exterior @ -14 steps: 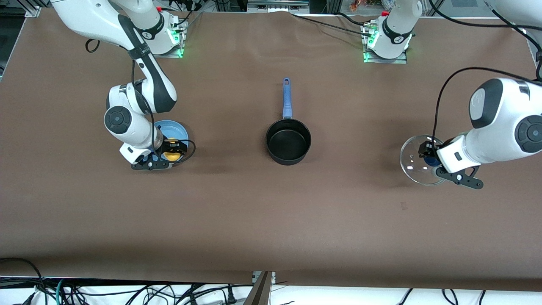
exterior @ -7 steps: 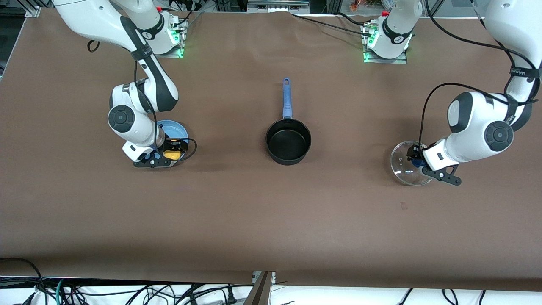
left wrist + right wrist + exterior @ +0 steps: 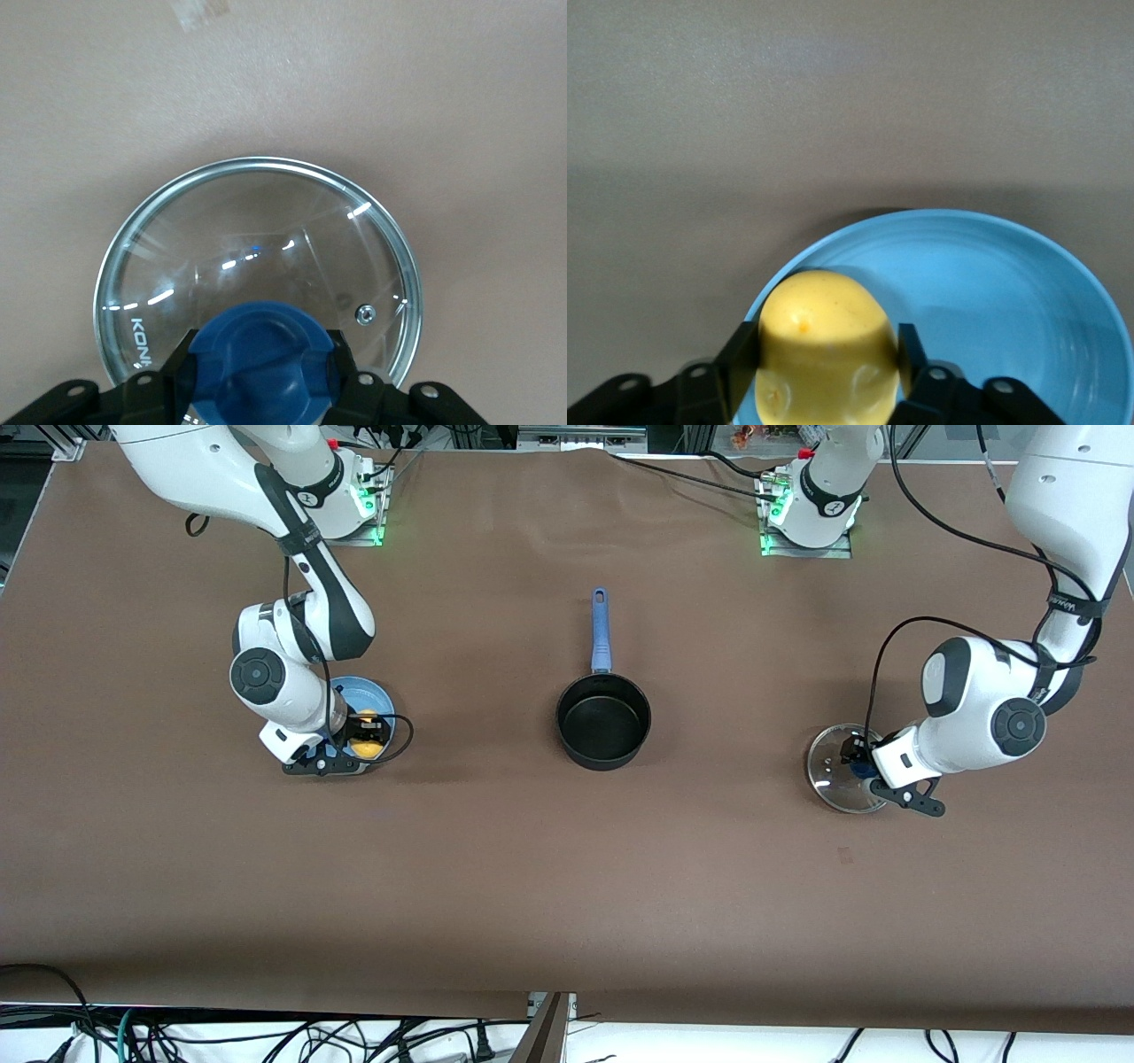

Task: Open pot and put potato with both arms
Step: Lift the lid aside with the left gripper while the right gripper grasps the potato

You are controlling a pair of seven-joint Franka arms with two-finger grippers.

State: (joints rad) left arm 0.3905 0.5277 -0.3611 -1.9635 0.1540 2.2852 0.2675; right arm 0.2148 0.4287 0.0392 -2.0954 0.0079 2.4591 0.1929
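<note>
The black pot (image 3: 602, 732) stands open mid-table, its blue handle (image 3: 601, 631) pointing toward the robots' bases. My left gripper (image 3: 858, 762) is shut on the blue knob (image 3: 260, 354) of the clear glass lid (image 3: 828, 767) and holds it flat, low over the table toward the left arm's end; I cannot tell if the lid (image 3: 257, 230) touches the cloth. My right gripper (image 3: 365, 735) is closing on the yellow potato (image 3: 365, 747) at the blue plate (image 3: 354, 691). In the right wrist view the fingers (image 3: 740, 354) are at both sides of the potato (image 3: 824, 341) over the plate's rim (image 3: 992, 292).
Brown cloth covers the table. The arm bases (image 3: 806, 514) with green lights stand along the edge farthest from the front camera. A small mark (image 3: 844, 856) lies on the cloth, nearer the front camera than the lid.
My left arm has carried the lid down and a little toward the pot. My right gripper has shifted only slightly and stays at the potato on the plate.
</note>
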